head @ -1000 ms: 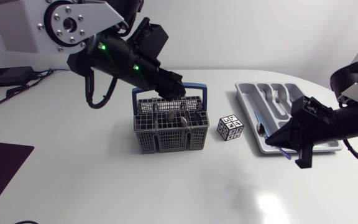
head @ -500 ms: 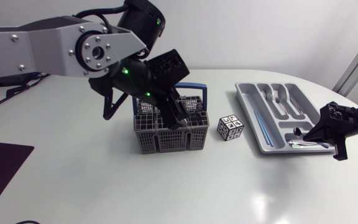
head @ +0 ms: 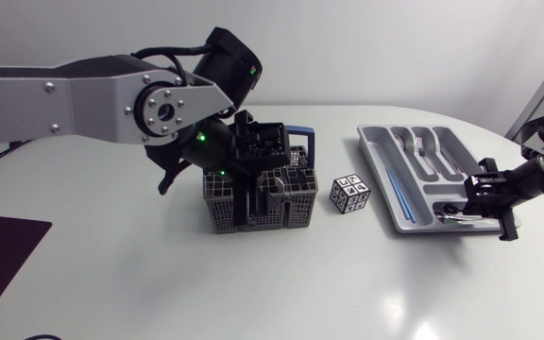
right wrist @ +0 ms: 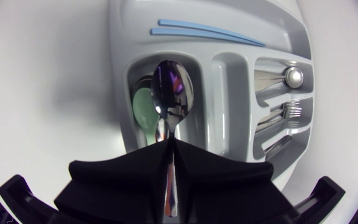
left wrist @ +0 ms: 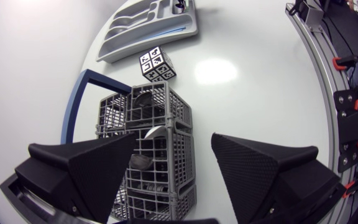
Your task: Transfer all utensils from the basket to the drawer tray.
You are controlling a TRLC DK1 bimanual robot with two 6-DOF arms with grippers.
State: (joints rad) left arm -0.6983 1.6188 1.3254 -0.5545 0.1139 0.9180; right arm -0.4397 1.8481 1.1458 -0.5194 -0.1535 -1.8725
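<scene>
One grey wire basket (head: 225, 215) with a blue handle sits mid-table, with utensils in its cells too tangled to count. The left gripper (left wrist: 174, 146) hangs right over it, both fingers spread wide and gripping nothing. One checker-marked cube (head: 349, 195) stands between the basket and the one grey drawer tray (head: 371, 156). The right gripper (right wrist: 168, 146) is pinched tight on one steel spoon (right wrist: 171, 99), its bowl over the tray's small end compartment, above one green spoon (right wrist: 142, 109). Two blue sticks (right wrist: 191, 33) lie in the long slot, and silver cutlery lies in three others
</scene>
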